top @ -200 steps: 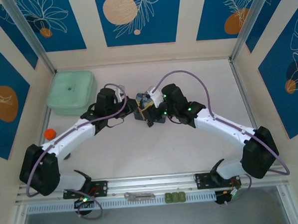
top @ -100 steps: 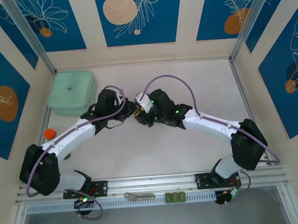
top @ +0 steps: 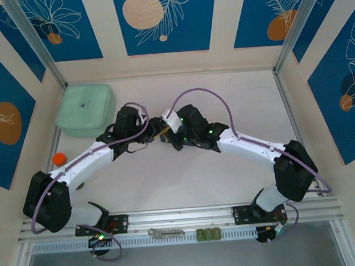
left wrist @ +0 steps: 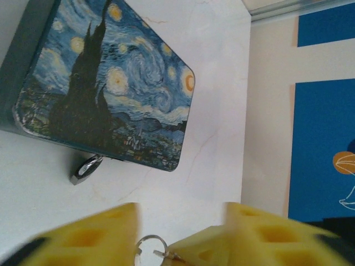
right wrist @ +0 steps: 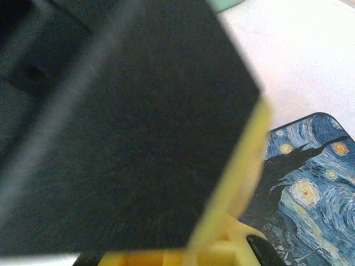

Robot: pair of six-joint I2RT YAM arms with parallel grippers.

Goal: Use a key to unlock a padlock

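The padlock (left wrist: pixel 86 169), small and dark with a silver shackle, lies on the table against the front edge of the starry-night tin (left wrist: pixel 105 83). My left gripper (left wrist: pixel 182 215) is below it, open, its yellow fingers (left wrist: pixel 83 238) wide apart. Between them reaches a yellow finger (left wrist: pixel 205 246) of my right gripper (top: pixel 168 135), shut on the thin silvery key (left wrist: pixel 167 256), whose ring (left wrist: pixel 148 246) hangs free. From above, the left gripper (top: pixel 155 133) and the right one meet tip to tip at mid-table. In the right wrist view the left gripper's black body (right wrist: pixel 111 122) blocks most of the picture.
A mint green lidded box (top: pixel 85 109) sits at the back left, with a small orange object (top: pixel 60 158) at the left edge. A grey metal tool (top: pixel 165 232) and green blocks (top: pixel 208 234) lie on the front rail. Patterned walls close the table in.
My right arm swung left up to the left gripper and its jaws closed on the key. The left jaws, shut before, have parted.
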